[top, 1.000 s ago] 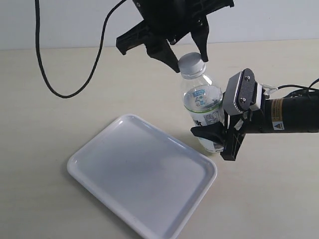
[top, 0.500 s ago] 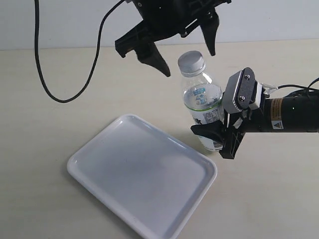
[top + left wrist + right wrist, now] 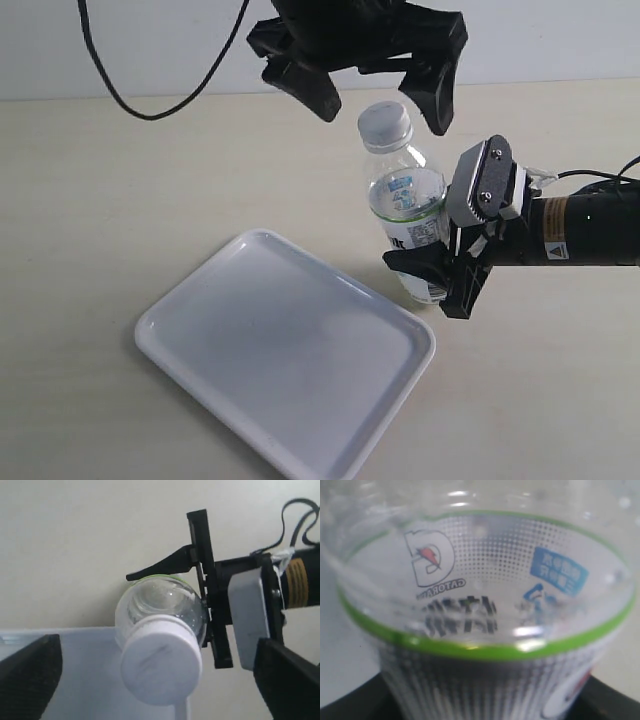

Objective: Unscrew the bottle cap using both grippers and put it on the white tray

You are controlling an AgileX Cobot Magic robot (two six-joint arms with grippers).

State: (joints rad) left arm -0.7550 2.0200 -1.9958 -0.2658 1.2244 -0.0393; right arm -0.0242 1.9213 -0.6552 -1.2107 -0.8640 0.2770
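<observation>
Counting two pincers [image 3: 383, 116] [image 3: 430, 274], one bottle [image 3: 404, 196]

Bottle [image 3: 403, 190] base hidden behind R pincer [image 3: 412, 262]; tray [image 3: 280, 350] corner cut off.

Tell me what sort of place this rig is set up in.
Probably a robotics lab bench: a plain beige tabletop against a white wall, the left gripper and right gripper with a trailing black cable, and a bottle and white tray set out as props.
</observation>
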